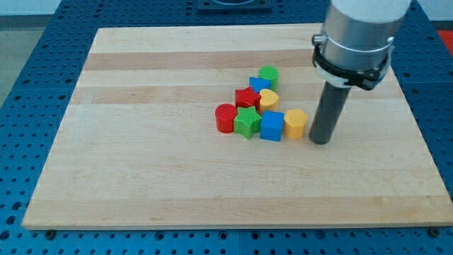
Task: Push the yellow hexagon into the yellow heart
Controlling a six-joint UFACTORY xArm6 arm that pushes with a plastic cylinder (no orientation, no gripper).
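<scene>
Working from the view's left across the wooden board point(141, 142), on its blue pegboard bench point(28, 85).

The left half of the board holds nothing to note. The cluster starts with the red cylinder point(225, 117), its side against the green star point(247, 122). Behind those two sits another red block point(246, 97); I can't settle its shape. Next right, the blue cube point(272, 125), tight against the star. Above it sits the yellow heart point(268, 99), my target, wedged among the red block, the blue cube and a second blue block point(257, 83) that is mostly in plain view. The green cylinder point(268, 74) caps the pile at the view's top.

The yellow hexagon point(295, 122) is the rightmost block, flush against the blue cube's right side, and lies below and right of the heart. The two look close, perhaps just apart; I can't tell if they touch.

My tip point(321, 141) rests on the board just right of the hexagon and slightly toward the view's bottom. I read a thin gap, though it may be contact. The rod has no jaws to open or close; it holds nothing and can only shove.

That spot makes sense to me: from the lower right, a push up and left would send the hexagon at the heart. A flat leftward shove would only jam it into the blue cube and shift the whole pile.
</scene>
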